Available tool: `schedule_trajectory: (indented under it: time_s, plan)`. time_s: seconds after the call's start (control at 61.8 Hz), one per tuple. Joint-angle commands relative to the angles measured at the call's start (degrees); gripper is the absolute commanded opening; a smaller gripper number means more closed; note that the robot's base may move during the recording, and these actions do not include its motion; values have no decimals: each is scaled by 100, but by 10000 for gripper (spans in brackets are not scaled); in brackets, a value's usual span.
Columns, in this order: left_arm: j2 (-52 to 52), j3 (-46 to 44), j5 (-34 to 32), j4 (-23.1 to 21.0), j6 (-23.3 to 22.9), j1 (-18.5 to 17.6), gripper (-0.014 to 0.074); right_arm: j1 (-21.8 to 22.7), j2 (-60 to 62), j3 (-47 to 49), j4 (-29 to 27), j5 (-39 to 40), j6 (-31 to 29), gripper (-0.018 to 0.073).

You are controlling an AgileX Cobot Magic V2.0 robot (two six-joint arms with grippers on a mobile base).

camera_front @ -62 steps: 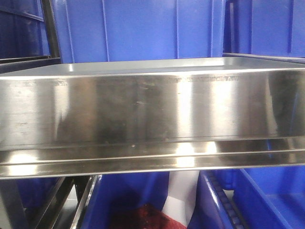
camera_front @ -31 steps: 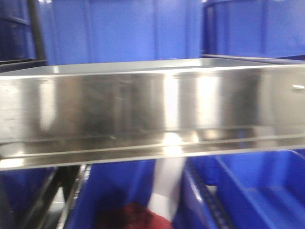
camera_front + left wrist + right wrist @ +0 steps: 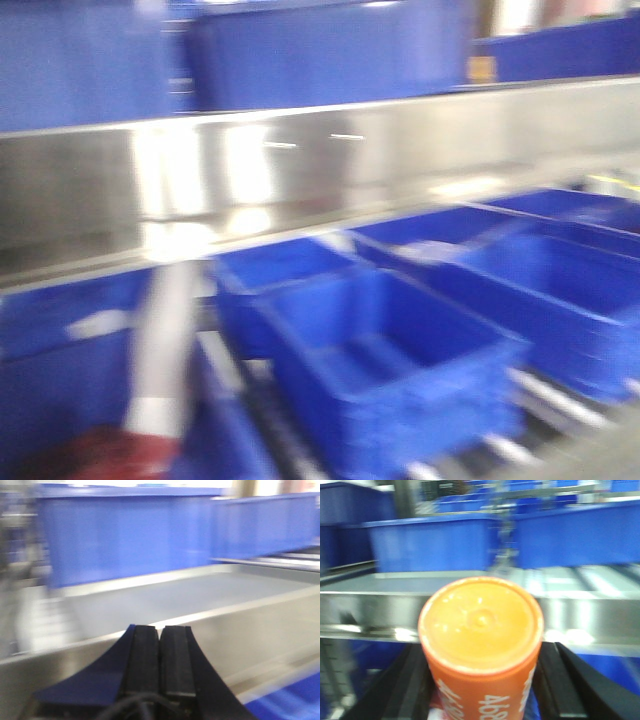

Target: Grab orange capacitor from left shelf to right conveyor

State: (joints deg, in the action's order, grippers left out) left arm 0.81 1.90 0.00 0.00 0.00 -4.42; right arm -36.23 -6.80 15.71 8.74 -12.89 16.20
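Observation:
The orange capacitor [image 3: 481,645], an orange cylinder with white "4680" on its side, fills the right wrist view, its flat top facing the camera. My right gripper [image 3: 481,690] is shut on it, a black finger pressed on each side. The stainless-steel left shelf [image 3: 380,607] lies beyond the capacitor; its shiny front lip also crosses the front view [image 3: 330,170] and the left wrist view [image 3: 250,630]. My left gripper [image 3: 160,630] is shut and empty, just in front of the shelf's lip. The right conveyor shows at the lower right of the front view.
Blue plastic bins [image 3: 400,350] stand below the shelf at the right in the front view, more blue bins [image 3: 130,535] behind and above the shelf. Silver rollers [image 3: 560,400] show at the lower right. All views are motion-blurred.
The front view has swung to the right: the shelf lip has slid left and tilted, and open blue bins below it have come into view at the right.

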Motion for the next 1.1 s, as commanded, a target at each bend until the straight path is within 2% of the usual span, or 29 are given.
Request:
schedule_trajectory:
  time_s: [0.0,1.085]
  plan:
    - [-58,-45,-518,-31,0,-11,-105,-7,-54,155,88,497,-16,48]
    - [-58,-45,-518,-31,0,-11,-105,12,-54,155,88,497,-16,48]
